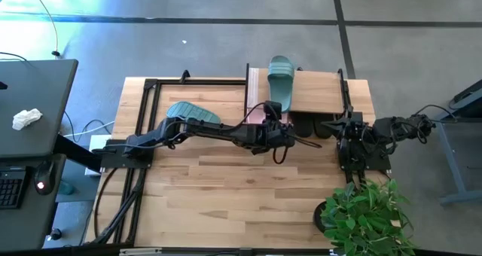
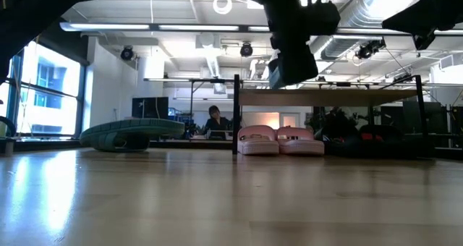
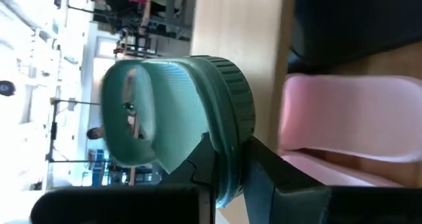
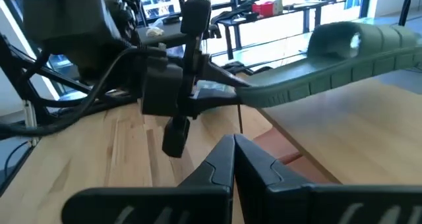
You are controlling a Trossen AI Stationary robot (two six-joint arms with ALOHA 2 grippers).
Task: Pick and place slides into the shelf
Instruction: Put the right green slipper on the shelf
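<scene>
A teal-green slide hangs over the shelf's light wooden top board, with my left gripper shut on its heel end. A second teal slide lies on the table left of the shelf, sole up. Two pale pink slides stand side by side under the shelf, with black slides to their right. My right gripper is shut on nothing at the table's right side, beside the shelf. My left gripper pinches the heel end of the teal slide between its two fingers, one on the footbed, one finger under the sole. The fingers come nearly level from the table's near side, along the slide. The slide reaches out roughly level above the board, strap up.
A bare black metal frame stands at the table's far left. A potted plant fills the near right corner. A dark desk stands left of the table. A person sits in the room behind.
</scene>
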